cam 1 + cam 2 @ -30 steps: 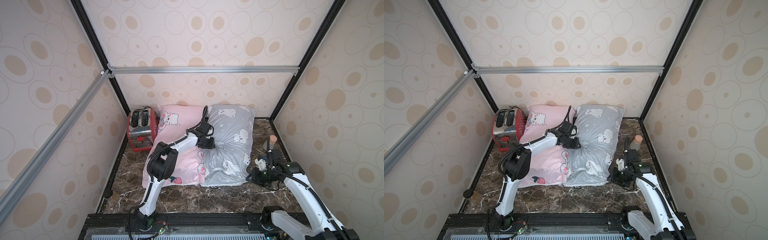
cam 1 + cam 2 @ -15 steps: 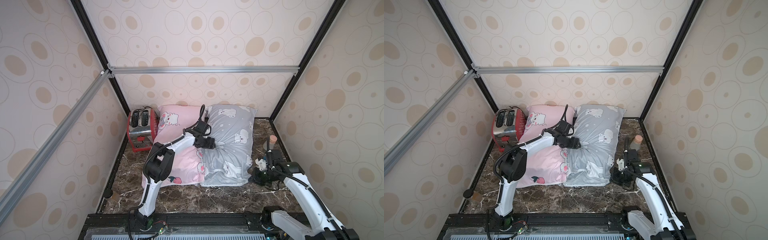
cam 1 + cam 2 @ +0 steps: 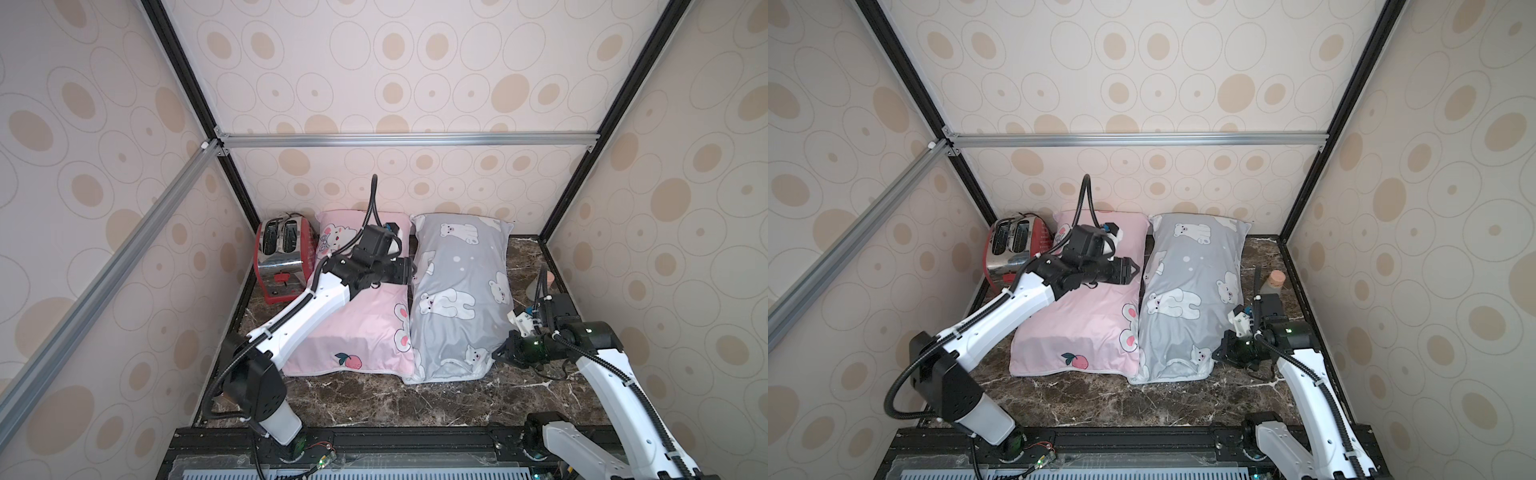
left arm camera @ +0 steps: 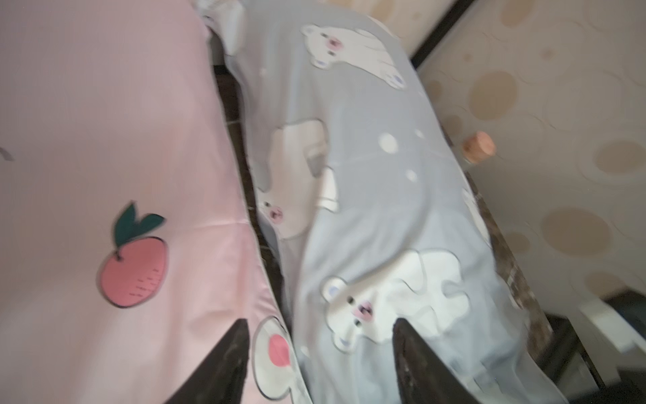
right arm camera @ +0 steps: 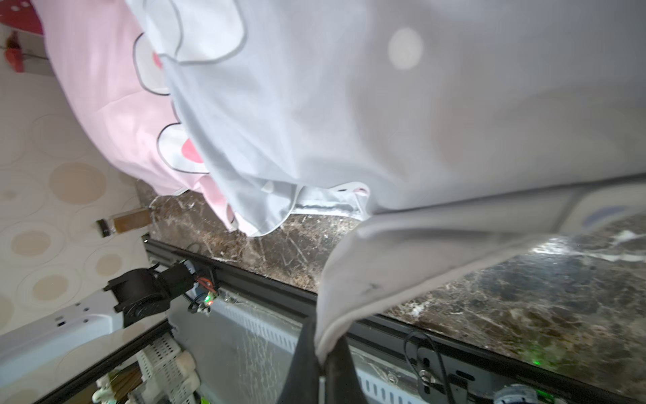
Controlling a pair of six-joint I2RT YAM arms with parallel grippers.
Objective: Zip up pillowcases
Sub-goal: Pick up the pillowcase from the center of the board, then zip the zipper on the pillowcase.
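Note:
Two pillowcases lie side by side on the marble table. The pink pillowcase (image 3: 357, 328) (image 3: 1084, 320) (image 4: 105, 122) is on the left, the grey pillowcase (image 3: 457, 282) (image 3: 1192, 274) (image 4: 367, 175) (image 5: 384, 105) with white bears on the right. My left gripper (image 3: 409, 270) (image 3: 1136, 269) (image 4: 320, 332) hovers over the seam between them, open, nothing between its fingers. My right gripper (image 3: 500, 353) (image 3: 1219, 353) (image 5: 323, 353) is low at the grey pillowcase's near right corner, shut on a fold of its grey edge fabric. No zipper pull shows clearly.
A red toaster (image 3: 282, 253) (image 3: 1013, 241) stands at the back left against the pink pillowcase. A cork-topped bottle (image 3: 1275, 278) (image 4: 479, 147) stands by the right wall behind my right arm. A small bottle (image 5: 122, 222) stands at the table's front left. Patterned walls enclose three sides.
My left gripper has let go of the pillows' middle seam and drifted slightly toward the back. The right gripper stays at the grey corner.

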